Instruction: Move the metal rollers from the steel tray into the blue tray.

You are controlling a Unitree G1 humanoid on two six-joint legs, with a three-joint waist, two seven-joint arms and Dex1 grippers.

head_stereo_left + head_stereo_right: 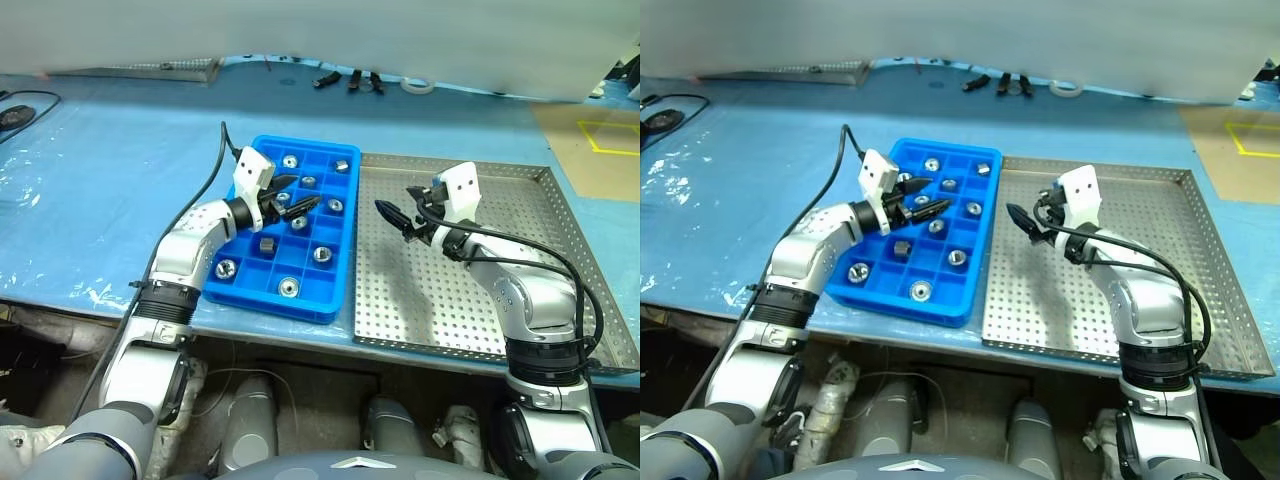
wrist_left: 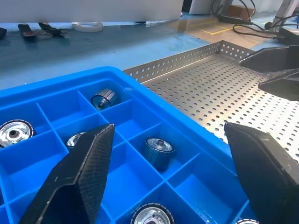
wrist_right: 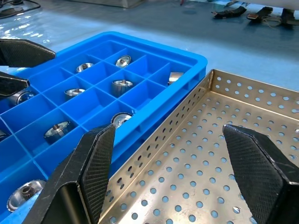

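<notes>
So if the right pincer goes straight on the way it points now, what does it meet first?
Probably the blue tray: the right pincer, open and empty, points over the steel tray toward its near wall, though its height above it is unclear.

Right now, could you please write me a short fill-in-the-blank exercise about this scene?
1. The metal rollers lie in the compartments of the ____ tray.
2. The steel tray holds ____ rollers.
3. The left gripper hovers over the blue tray with its fingers ____.
4. The right gripper hovers over the ____ tray.

Missing words: blue; no; open; steel
</notes>
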